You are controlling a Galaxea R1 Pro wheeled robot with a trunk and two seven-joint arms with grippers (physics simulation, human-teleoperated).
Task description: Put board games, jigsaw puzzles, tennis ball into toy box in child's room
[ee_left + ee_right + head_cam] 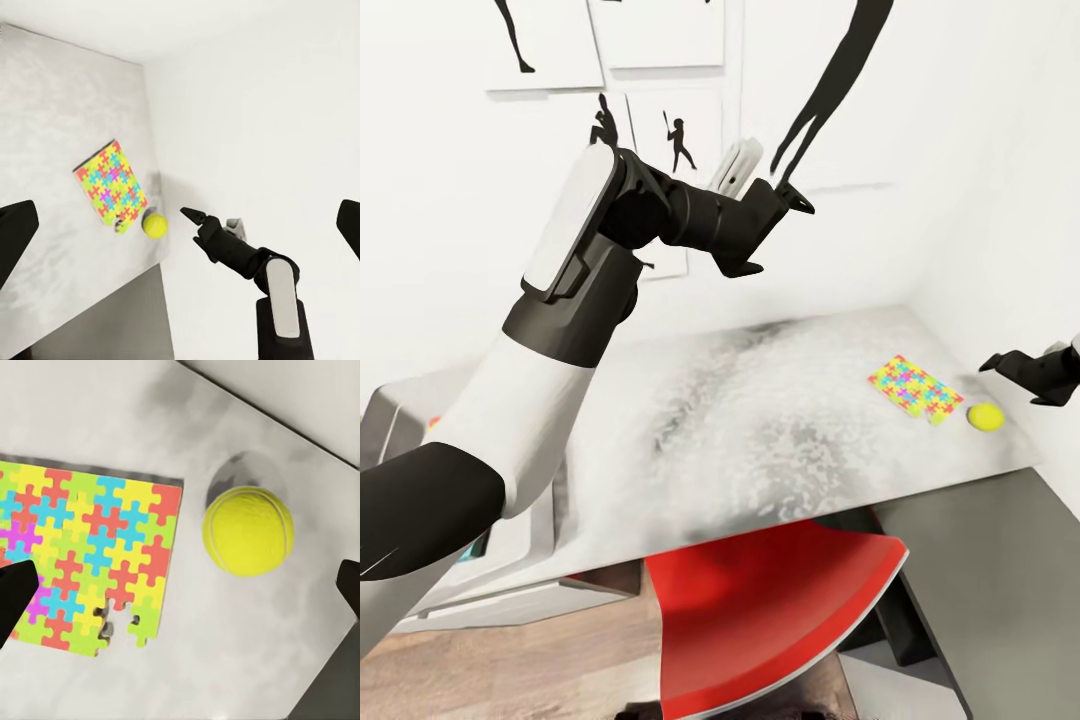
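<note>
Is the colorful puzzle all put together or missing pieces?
Not quite whole: the jigsaw puzzle has gaps along one edge.

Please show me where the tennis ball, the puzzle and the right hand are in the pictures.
Ball point(248, 531), right wrist view, middle of its yellow felt.
Puzzle point(90, 556), right wrist view, centre of the coloured pieces.
Right hand point(196, 222), left wrist view, between its black fingertips.

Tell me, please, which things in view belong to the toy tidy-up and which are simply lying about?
Part of the job: jigsaw puzzle, tennis ball, both on the table; right gripper beside the ball.
Just about: red chair, wall pictures.
</note>
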